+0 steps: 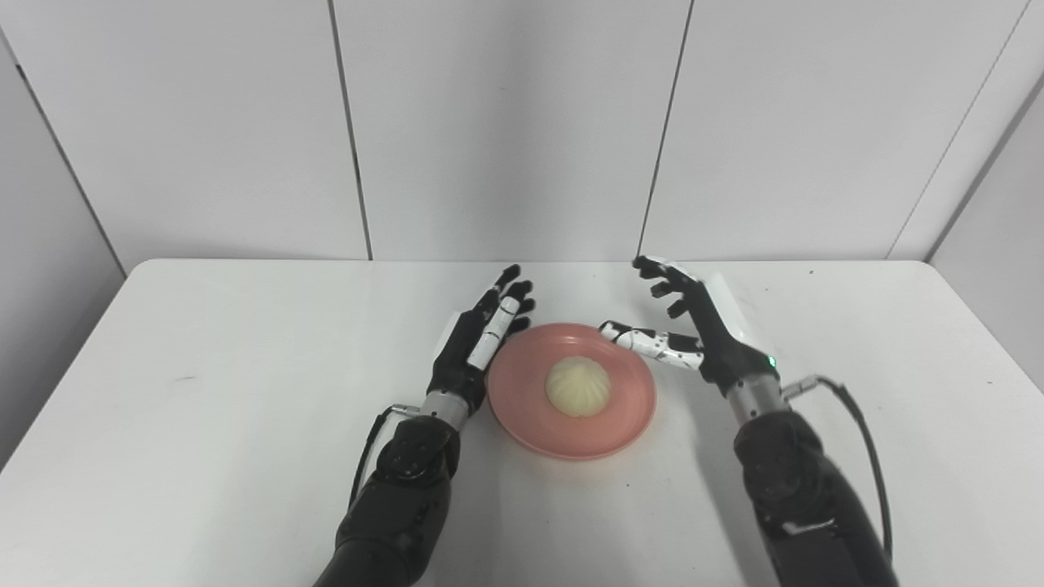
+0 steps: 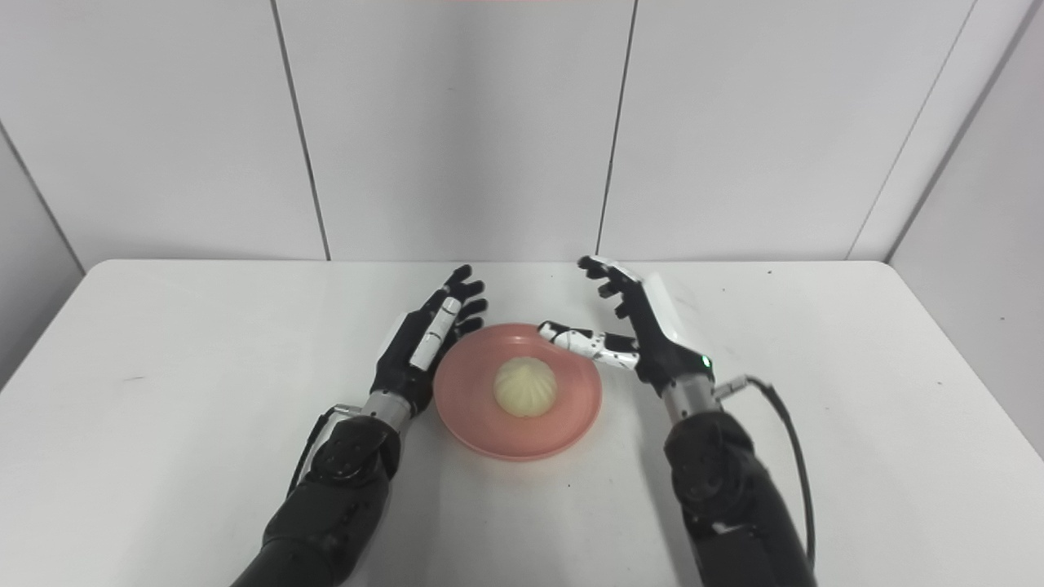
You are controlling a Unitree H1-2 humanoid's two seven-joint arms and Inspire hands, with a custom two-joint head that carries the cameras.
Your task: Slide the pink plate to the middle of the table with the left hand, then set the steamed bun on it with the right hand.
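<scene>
The pink plate is sitting near the middle of the white desk, and the steamed bun is lying on it, roughly at its centre. Judging from how things lie, both parts of the task look done, and the step in hand is clearing the hands away without upsetting the result.

The left hand is standing edge-on just beside the plate's left rim, its fingers extended and lying close together, holding nothing; whether it is touching the rim is hard to tell. The right hand is hovering at the plate's right side with its fingers spread and curled, empty, while its thumb is reaching over the rim.

To finish well, the right hand should be lifting up first and only then drawing back, so the thumb is not catching the rim and tipping the plate. The left hand should be moving sideways away from the plate rather than sweeping along it, since a nudge could be sliding the plate off centre. The bun looks soft and round, so any jolt might be rolling it.
</scene>
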